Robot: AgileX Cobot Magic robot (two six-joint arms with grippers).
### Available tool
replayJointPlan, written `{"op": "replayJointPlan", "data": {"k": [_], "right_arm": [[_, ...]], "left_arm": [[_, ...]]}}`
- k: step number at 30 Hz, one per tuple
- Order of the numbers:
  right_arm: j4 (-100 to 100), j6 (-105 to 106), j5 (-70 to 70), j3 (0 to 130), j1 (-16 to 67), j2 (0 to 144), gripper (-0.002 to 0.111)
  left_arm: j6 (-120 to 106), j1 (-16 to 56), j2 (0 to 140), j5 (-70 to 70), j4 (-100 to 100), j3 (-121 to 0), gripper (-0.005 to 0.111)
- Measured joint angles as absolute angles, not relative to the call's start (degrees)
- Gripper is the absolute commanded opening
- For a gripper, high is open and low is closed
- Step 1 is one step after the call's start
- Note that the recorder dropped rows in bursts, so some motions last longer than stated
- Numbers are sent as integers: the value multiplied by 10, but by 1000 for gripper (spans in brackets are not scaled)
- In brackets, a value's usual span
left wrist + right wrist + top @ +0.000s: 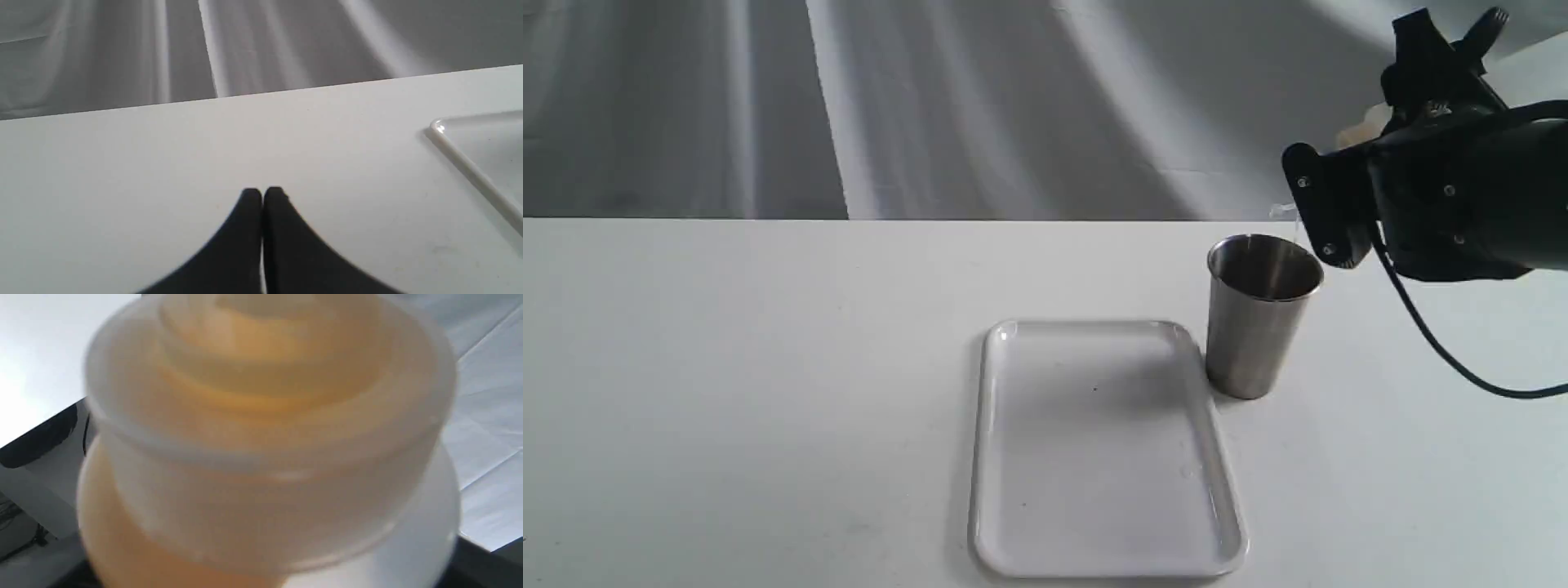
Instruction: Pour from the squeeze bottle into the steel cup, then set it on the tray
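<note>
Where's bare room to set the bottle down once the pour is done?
The tray is bare from rim to rim. Open table lies left of the tray and in front of the cup. It is crowded only at the tray's far right corner: the cup stands right beside the rim, with the right arm and bottle above.

The translucent whitish plastic squeeze bottle (pixel 265 457) glowed amber with its liquid, while the tapered brushed-steel cup (pixel 1258 343) was plain grey. The flat rectangular plastic tray (pixel 1094 457) and the smooth table (pixel 727 367) were white, and the draped cloth backdrop (pixel 931 106) was grey with pale streaks.
</note>
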State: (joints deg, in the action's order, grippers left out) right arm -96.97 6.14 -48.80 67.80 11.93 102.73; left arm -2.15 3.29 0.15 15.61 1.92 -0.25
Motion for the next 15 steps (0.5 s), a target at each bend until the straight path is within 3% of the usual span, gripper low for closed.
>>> {"op": "replayJointPlan", "data": {"k": [15], "right_arm": [[-977,72,-489,678,119,1027,3]], "left_arm": [[-21,33,1,156,19,-3,0]]}}
